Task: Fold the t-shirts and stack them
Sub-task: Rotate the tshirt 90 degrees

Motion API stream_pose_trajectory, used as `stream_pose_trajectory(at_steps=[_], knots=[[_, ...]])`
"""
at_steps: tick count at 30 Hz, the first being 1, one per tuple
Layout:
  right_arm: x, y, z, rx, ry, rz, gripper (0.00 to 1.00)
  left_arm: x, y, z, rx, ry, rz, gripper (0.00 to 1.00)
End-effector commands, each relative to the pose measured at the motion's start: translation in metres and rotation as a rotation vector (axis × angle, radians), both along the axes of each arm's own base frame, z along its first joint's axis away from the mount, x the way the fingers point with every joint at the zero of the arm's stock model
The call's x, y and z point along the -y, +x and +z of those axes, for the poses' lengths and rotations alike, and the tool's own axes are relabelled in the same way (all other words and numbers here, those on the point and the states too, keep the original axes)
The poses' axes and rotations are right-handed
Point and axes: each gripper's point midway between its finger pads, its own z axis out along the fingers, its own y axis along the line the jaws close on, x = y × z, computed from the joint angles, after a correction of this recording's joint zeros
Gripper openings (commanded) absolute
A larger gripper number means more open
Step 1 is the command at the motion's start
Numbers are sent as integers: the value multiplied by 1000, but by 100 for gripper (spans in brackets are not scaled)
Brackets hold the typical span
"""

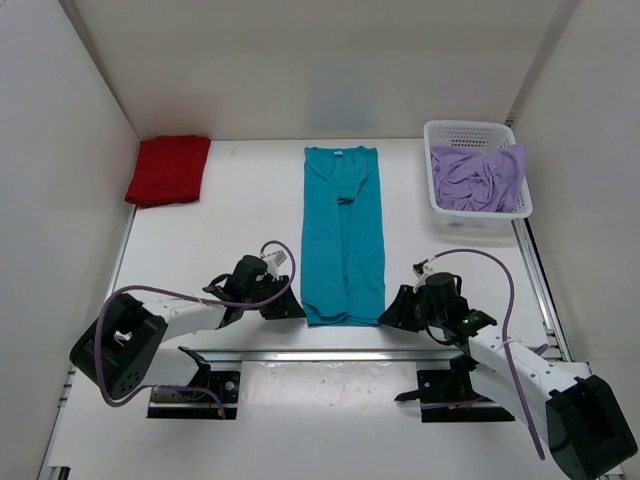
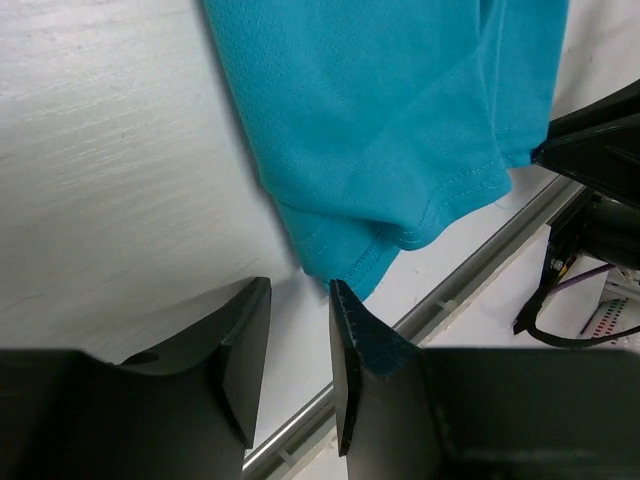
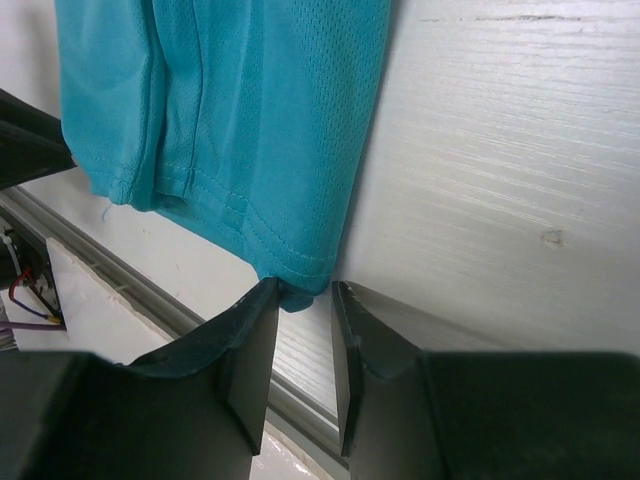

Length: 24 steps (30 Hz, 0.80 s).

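Teal-blue t-shirt (image 1: 343, 235), folded into a long strip, lies flat at the middle of the table (image 1: 230, 230), hem towards the arms. Left gripper (image 2: 300, 290) sits at the hem's left corner and right gripper (image 3: 303, 290) at its right corner. Both have jaws slightly parted, with cloth at their tips but unclamped. Red t-shirt (image 1: 168, 170) lies folded far left; lavender t-shirt (image 1: 478, 178) is bunched in a white basket (image 1: 470, 127) far right

White table (image 1: 240, 220) boxed by plain white walls (image 1: 300, 60); metal rail (image 1: 330, 354) along near edge.

Robot lab test cell: bare white walls (image 1: 300, 60), white table (image 1: 240, 230), aluminium mounting rail (image 1: 330, 355).
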Motion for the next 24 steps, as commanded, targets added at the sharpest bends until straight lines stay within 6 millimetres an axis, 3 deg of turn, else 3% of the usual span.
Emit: stream_pose_trajectory(at_steps=[1,6,8,11,14,19,21,24], knots=[[0,4,2,26,25,-9,27,6,9,1,31,-3,19,42],[-1,5,3,34,26,-8,27,15,8,-4,6,-24,22,41],[-1,3,0,27,26,-5,27,18,7,-5,-4,-38,23,36],[-3,2,-2,22,28,4,28,20,7,1,-7,-57,15,17],[-5,2,1,30,29,7,21,10,2,1,-6,-35,32,6],[-8,-1,4,30,33,27,2,-10,-9,5,-20,-9,49,5],[-12,-3,7,38,27,48,7,-12,-17,5,-27,-22,40,6],[-14,-5,12,42,33,57,30,-11,-23,5,-46,-40,27,16]])
